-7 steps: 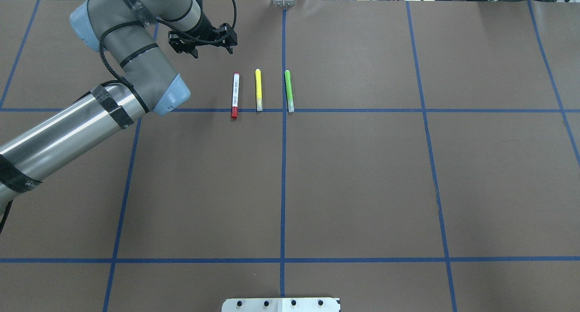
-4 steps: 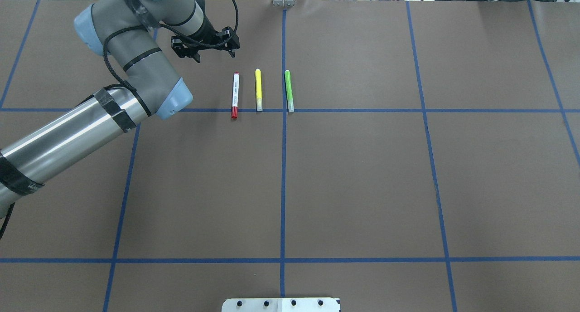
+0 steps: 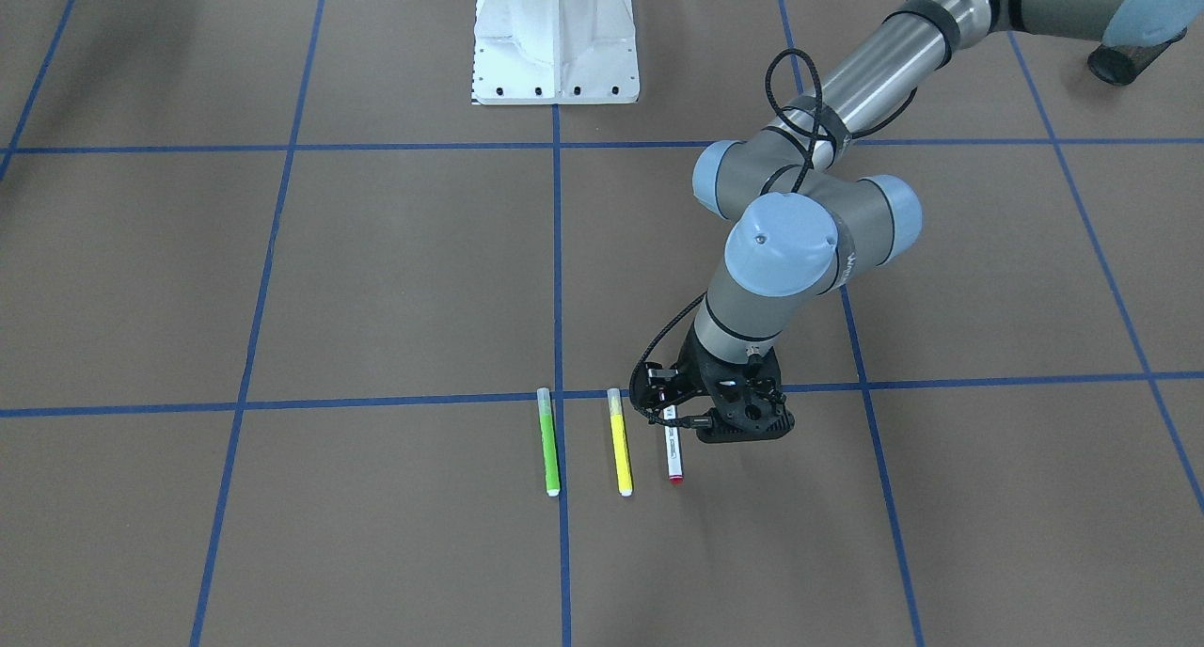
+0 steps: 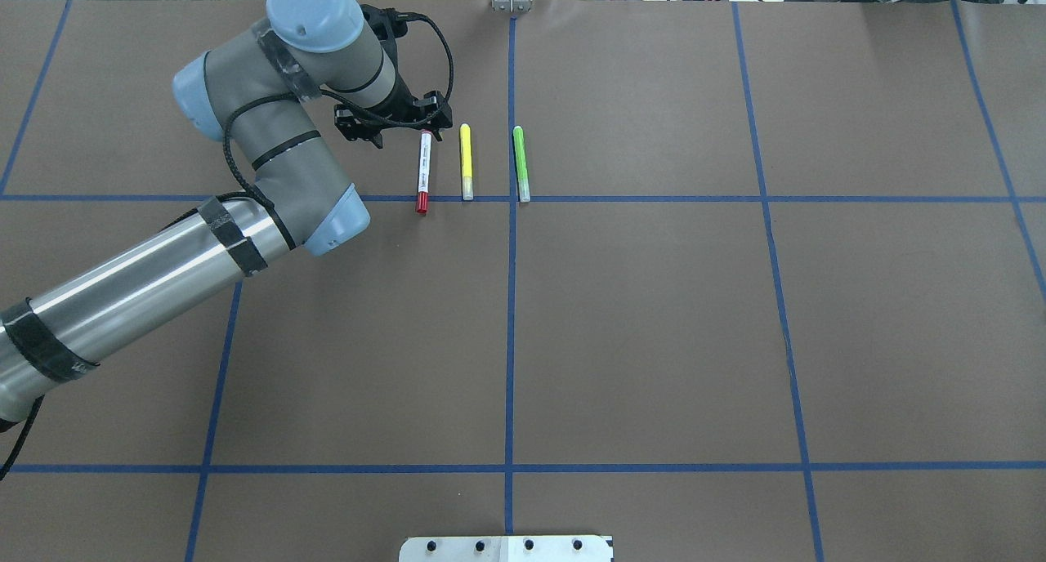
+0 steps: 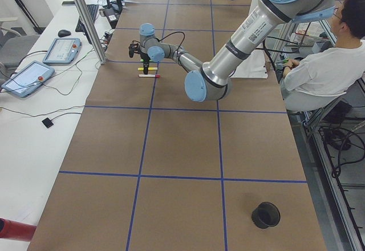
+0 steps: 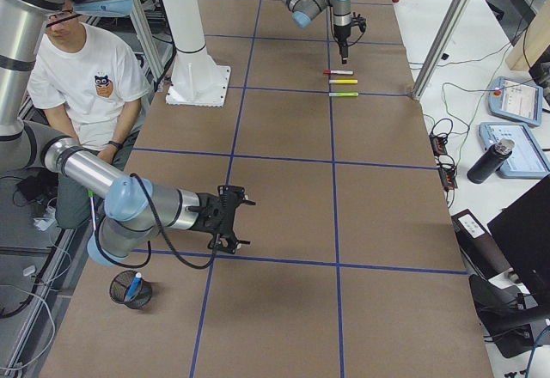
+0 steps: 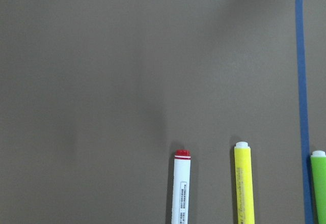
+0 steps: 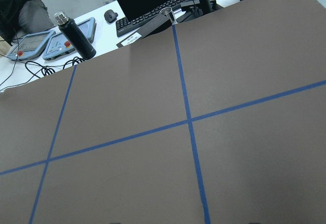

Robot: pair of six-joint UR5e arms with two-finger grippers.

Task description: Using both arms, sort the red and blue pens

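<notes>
The red pen [image 4: 423,172] has a white printed barrel and a red cap and lies flat on the brown mat; it also shows in the front view [image 3: 673,451] and the left wrist view [image 7: 179,191]. My left gripper [image 4: 406,131] hangs open over the pen's far end, holding nothing. The front view shows this gripper [image 3: 710,412] just above the pen. A blue pen [image 6: 132,286] stands in a black cup [image 6: 129,290] at the table's right end. My right gripper [image 6: 230,220] hovers near that cup. It is open.
A yellow pen [image 4: 466,162] and a green pen [image 4: 520,163] lie parallel, right of the red one. The white pedestal base [image 3: 555,36] stands at the robot's side. A black cup [image 5: 266,214] sits at the left end. A seated person [image 6: 86,73] is beside the table.
My left arm has swung right and towards the pens, bringing the open gripper from left of the red pen's far end to over it. The pens have not moved.
</notes>
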